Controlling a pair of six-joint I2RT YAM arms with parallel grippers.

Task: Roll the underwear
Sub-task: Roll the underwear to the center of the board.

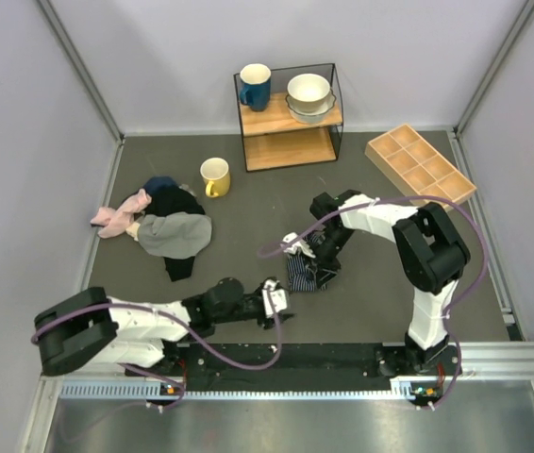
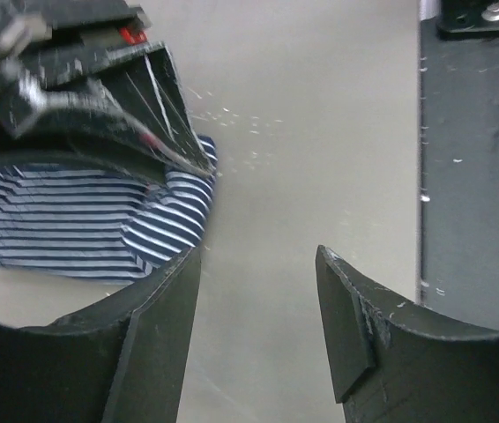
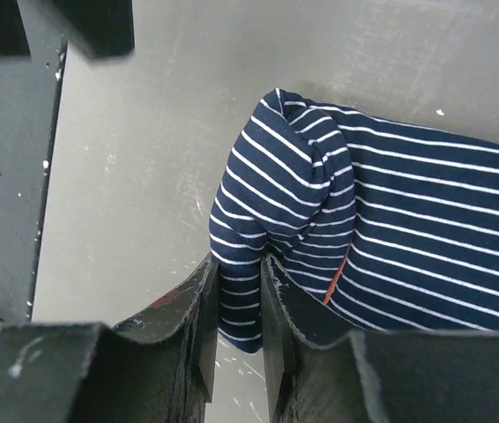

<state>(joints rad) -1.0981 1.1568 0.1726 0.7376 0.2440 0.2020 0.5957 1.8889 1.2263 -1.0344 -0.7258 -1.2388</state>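
The right gripper (image 3: 239, 264) is pinching a fold of the underwear (image 3: 391, 229) — its two fingers (image 3: 198, 335) stand close together with a narrow strip of navy, white-striped cloth squeezed between them. Just above the pinch the fabric bunches into a rounded hump, and a thin red-orange line runs along a seam beside one finger. The rest of the garment spreads flatter toward the right side of that wrist view.

From above, the underwear is a small crumpled bundle on the tabletop (image 1: 258, 203), closer to the near edge than the far one and roughly midway between the left and right edges. The right arm is bent over it.

The left gripper (image 2: 256, 256) is spread wide with nothing between its fingers. It sits low near the near edge, just beside the bundle and apart from it. In its own view the striped cloth lies beyond one finger, partly covered by the dark body of the right gripper.

Toward the left edge lies a heap of clothes: a pink cloth (image 1: 121, 215), a grey cloth (image 1: 175, 234) and a dark cloth (image 1: 175, 200). A yellow mug (image 1: 215, 176) stands just beyond it. At the far edge a wire-framed shelf (image 1: 286, 117) carries a blue mug (image 1: 255, 87) and stacked bowls (image 1: 309, 92) on its upper board. A wooden tray (image 1: 420, 162) with compartments lies near the far right corner.
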